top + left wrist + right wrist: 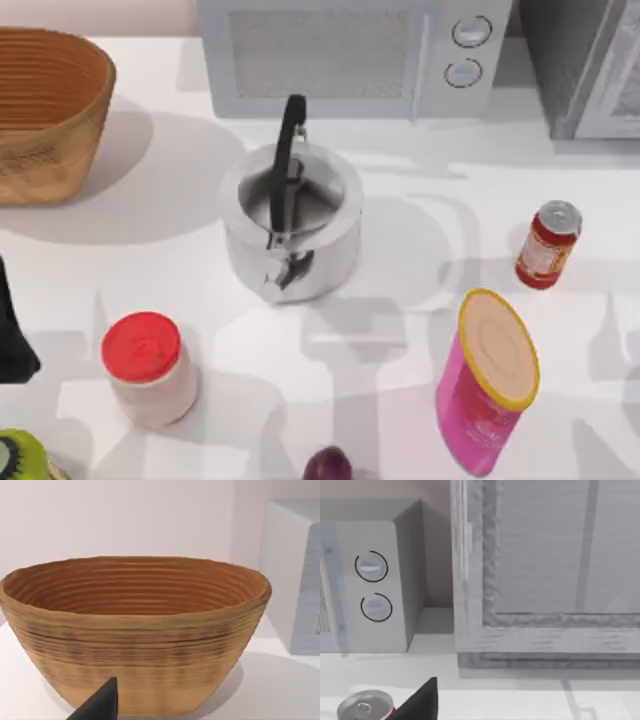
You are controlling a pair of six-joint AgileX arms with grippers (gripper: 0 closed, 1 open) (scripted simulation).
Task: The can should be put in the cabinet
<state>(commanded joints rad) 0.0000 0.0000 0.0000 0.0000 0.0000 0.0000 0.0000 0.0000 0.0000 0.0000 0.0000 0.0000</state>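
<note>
The left arm [14, 335] of the AgileX pair shows as a dark shape at the table's left edge. A dark fingertip [100, 705] juts into the left wrist view; another fingertip [420, 702], presumably the right gripper's, appears in the right wrist view.

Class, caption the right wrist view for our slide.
Closed cabinet door beside the microwave, with the can standing before them.

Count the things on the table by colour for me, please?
Red or pink: 3 – can, jar, canister
White or silver: 2 – microwave, kettle
Grey: 1 – cabinet
Tan: 1 – basket
Purple: 1 – round thing
Green: 1 – thing
Total: 9
</note>
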